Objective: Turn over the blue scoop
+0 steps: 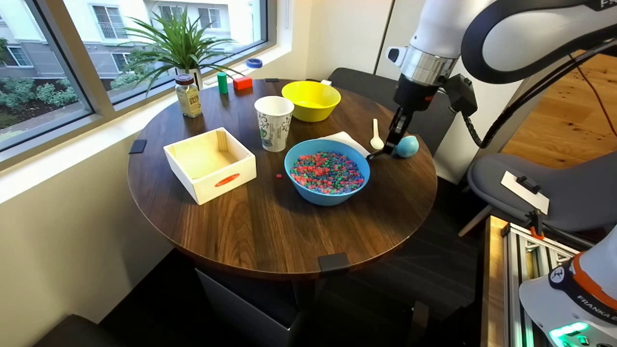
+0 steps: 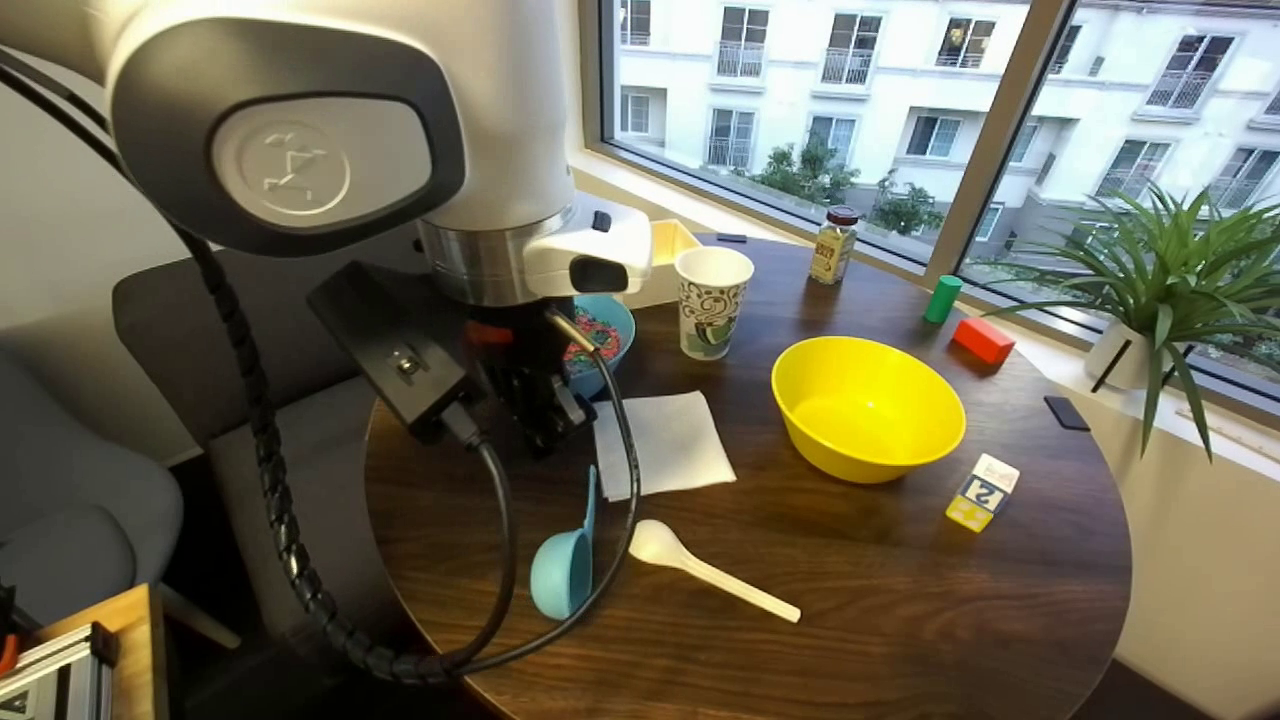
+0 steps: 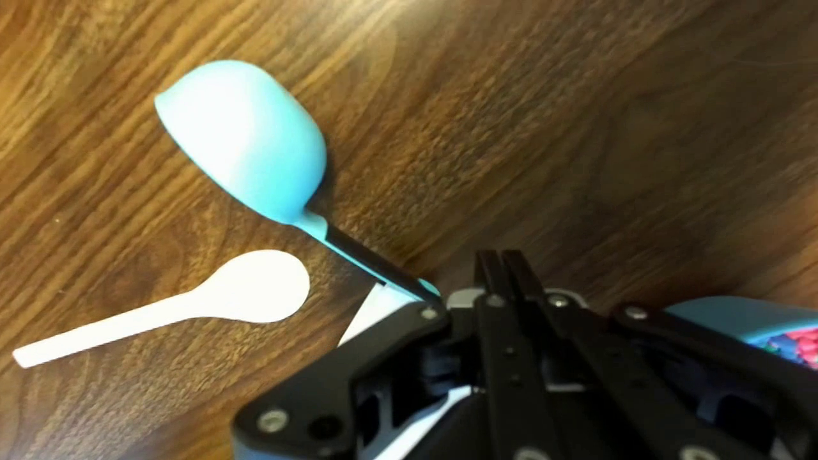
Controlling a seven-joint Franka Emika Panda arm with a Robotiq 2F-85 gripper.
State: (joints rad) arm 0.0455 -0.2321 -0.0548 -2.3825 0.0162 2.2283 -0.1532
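The round wooden table (image 1: 260, 226) gives open wood from its containers to the near rim in an exterior view; in the wrist view another broad stretch borders the blue scoop (image 3: 255, 147) on the side away from the white spoon (image 3: 185, 306). The table's edge runs near the scoop's cup. Above the wood, the gripper (image 3: 501, 257) has its fingers drawn together with nothing between them, tips near the end of the scoop's handle; whether they touch it cannot be told.

A pale open-topped box (image 1: 207, 190) shows its wooden floor. The yellow bowl (image 2: 868, 405) stands open, while the blue bowl (image 1: 332, 199) holds red, pink, blue and green bits (image 1: 328, 172). Between box and yellow bowl the patterned paper cup (image 1: 274, 127) stands upright, its inside bottom hidden. A white napkin (image 2: 665, 445) lies near the blue bowl.

The scoop, smooth and light blue, lies tipped on its side, mouth toward the spoon, handle ending beside the napkin's corner. The slimmer spoon lies just beside it, apart.
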